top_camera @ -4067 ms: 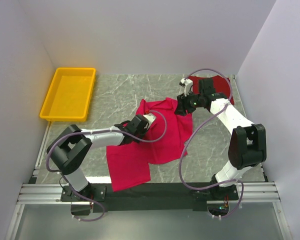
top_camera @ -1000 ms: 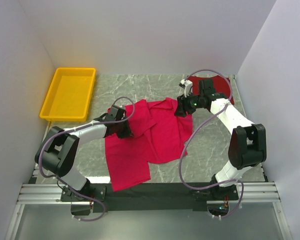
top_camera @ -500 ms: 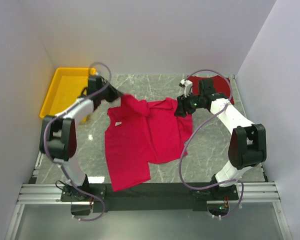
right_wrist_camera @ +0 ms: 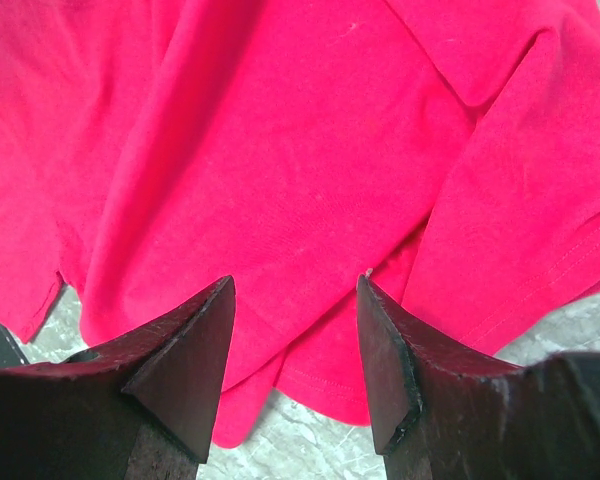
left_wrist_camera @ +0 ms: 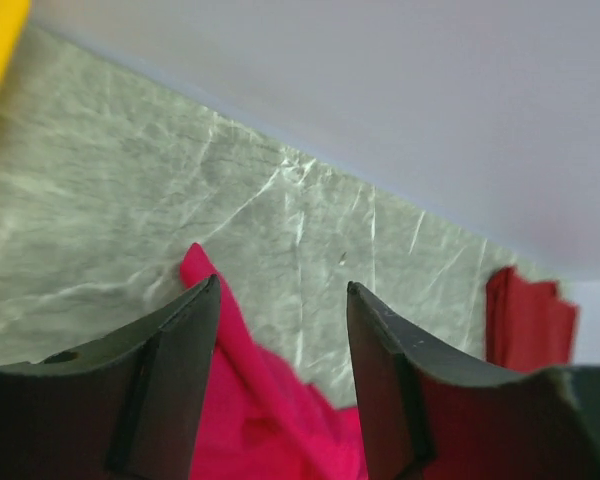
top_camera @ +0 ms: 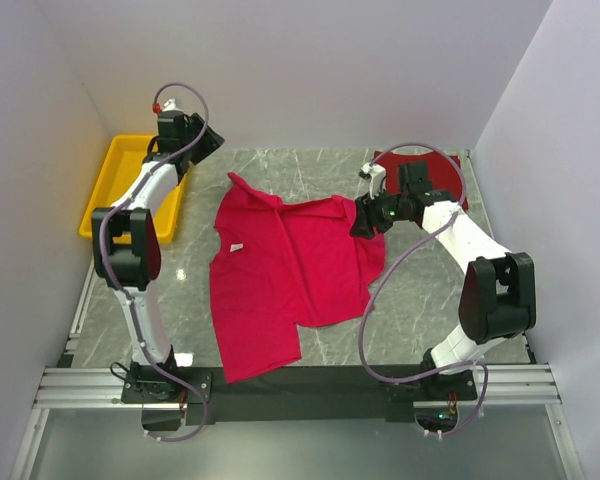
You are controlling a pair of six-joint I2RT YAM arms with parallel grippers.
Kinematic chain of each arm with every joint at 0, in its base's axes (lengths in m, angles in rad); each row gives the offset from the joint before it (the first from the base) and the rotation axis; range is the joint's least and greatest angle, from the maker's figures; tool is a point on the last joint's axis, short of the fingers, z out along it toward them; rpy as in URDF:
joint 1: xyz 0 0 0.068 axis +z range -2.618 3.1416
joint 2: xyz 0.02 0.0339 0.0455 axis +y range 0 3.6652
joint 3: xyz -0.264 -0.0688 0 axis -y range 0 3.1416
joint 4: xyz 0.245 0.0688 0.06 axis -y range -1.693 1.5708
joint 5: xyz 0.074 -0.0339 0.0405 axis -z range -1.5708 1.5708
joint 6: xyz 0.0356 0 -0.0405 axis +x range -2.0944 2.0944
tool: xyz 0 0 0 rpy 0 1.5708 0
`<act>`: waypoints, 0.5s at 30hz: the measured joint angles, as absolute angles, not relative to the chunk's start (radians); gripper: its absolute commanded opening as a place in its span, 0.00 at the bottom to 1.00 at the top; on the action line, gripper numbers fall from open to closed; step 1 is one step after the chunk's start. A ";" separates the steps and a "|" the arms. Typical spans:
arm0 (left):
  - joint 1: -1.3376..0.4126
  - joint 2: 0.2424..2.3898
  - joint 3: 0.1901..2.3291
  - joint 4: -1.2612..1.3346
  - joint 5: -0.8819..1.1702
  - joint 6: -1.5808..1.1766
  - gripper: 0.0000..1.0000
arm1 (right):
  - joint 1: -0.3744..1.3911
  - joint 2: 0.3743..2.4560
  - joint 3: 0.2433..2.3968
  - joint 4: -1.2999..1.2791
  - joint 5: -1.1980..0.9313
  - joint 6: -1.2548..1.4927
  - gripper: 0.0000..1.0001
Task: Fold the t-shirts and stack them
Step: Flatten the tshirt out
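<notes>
Top external view: left gripper and right gripper are gaping empty as crimson-pink t-shirt is lying unfolded, maroon t-shirt folded far right.

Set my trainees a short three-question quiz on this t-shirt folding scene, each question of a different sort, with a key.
1. True or false: the maroon t-shirt lies at the far right corner of the table, away from the yellow tray.
2. Which gripper hangs over the crimson-pink t-shirt? A) left gripper B) right gripper C) neither
3. Fill in: the left gripper's jaws stand ____, with nothing between them.
Key: 1 true; 2 B; 3 open.
</notes>
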State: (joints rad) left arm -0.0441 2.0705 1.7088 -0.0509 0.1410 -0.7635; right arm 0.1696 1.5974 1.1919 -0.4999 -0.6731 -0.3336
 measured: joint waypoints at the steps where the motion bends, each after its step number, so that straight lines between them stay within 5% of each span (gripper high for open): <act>1: -0.045 2.047 1.699 -0.065 0.139 -0.713 0.58 | 0.170 1.597 1.192 -0.501 -0.673 -0.335 0.59; 15: -0.150 1.788 1.264 -0.231 0.138 -0.344 0.54 | 0.170 1.651 1.248 -0.550 -0.661 -0.376 0.59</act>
